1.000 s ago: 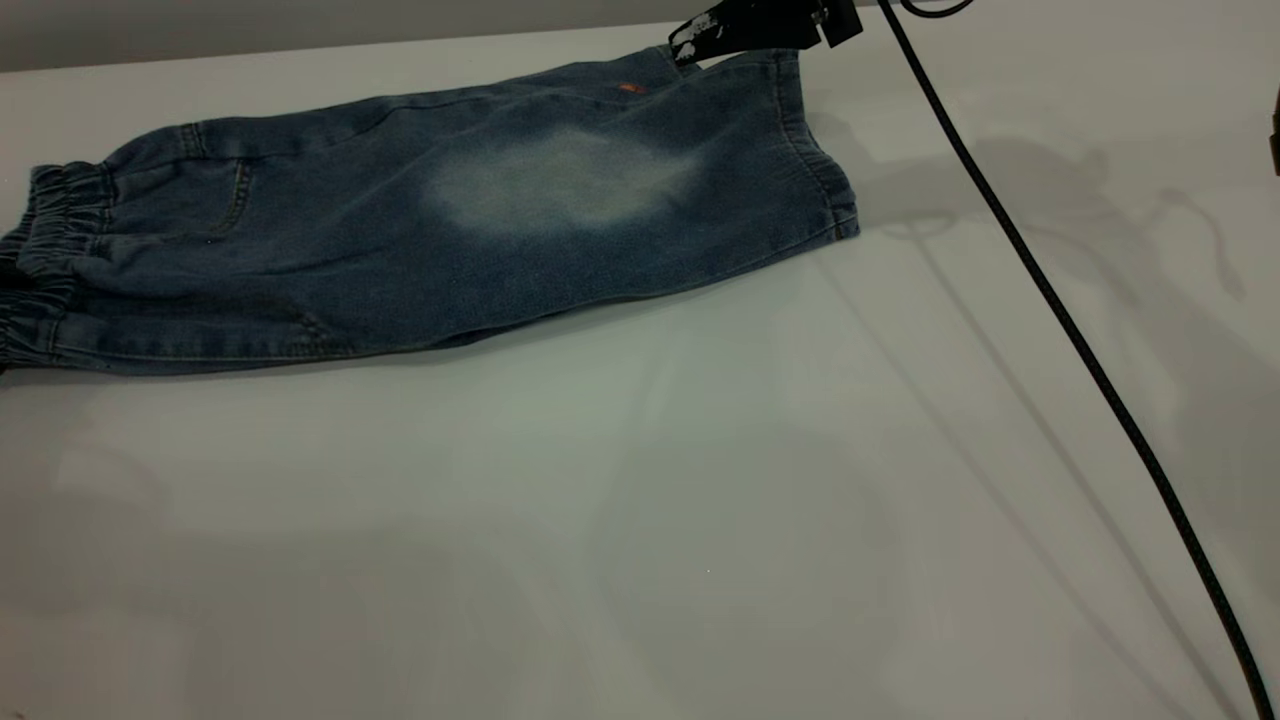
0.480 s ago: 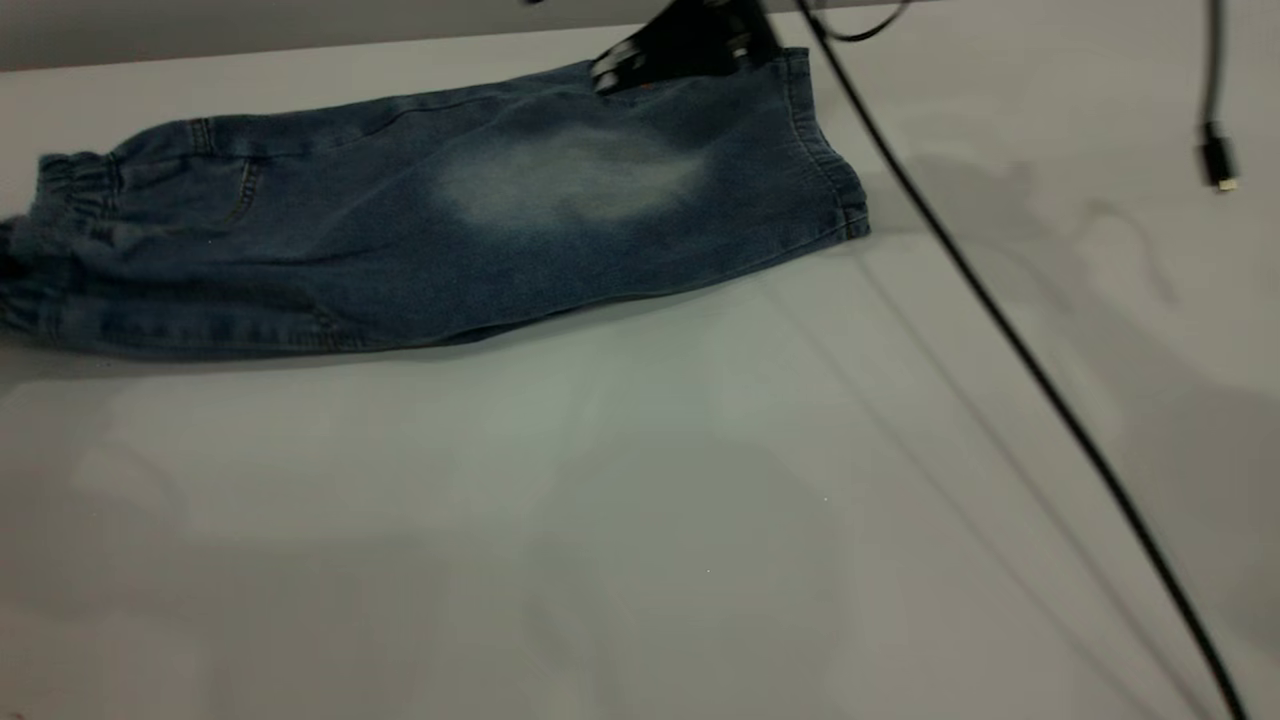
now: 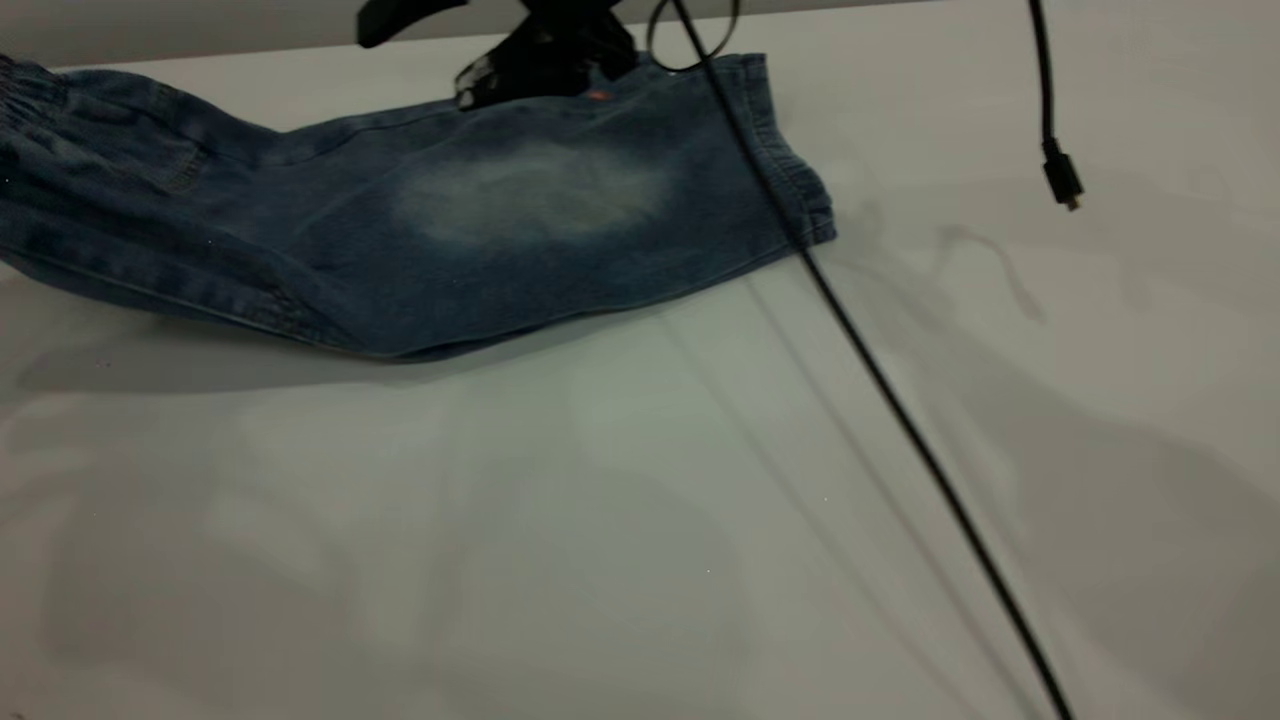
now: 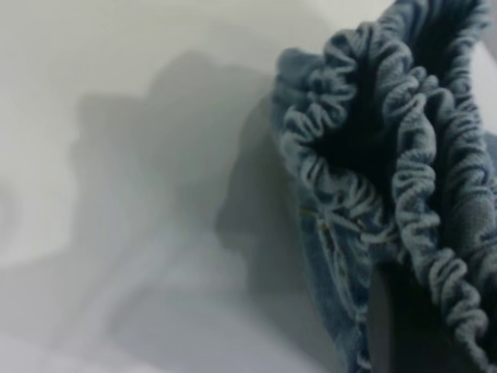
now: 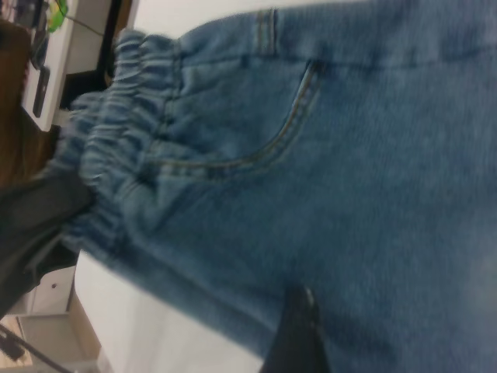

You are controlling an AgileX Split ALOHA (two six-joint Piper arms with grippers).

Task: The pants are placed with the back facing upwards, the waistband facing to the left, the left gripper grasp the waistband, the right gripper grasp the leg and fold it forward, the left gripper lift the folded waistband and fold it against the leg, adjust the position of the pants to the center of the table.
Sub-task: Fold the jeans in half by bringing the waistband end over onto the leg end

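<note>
Lying folded lengthwise across the far left part of the table (image 3: 640, 500), the pants (image 3: 420, 230) have the leg (image 3: 530, 195) with the pale oval patch on top, its hem off to the right. The left end is lifted clear of the table, and you can see the shadow under it. The waistband (image 3: 20, 85) is up at the far left edge of the exterior view.

In the right wrist view a black claw, the left gripper (image 5: 35, 225), sits clamped onto the gathered waistband, and the left wrist view is pretty much filled with that ruched elastic bunched up close, so it looks pinched on the band.

The right gripper (image 3: 500, 72) hangs over the far edge of the leg, near a small orange mark on the denim. Honestly can't tell whether its fingers are apart or together; only one dark fingertip (image 5: 299, 334) shows against the denim in its own wrist view.

A black cable (image 3: 880, 380) runs diagonally across the table over the hem, and a second cable with a plug (image 3: 1062, 185) dangles at the far right.
</note>
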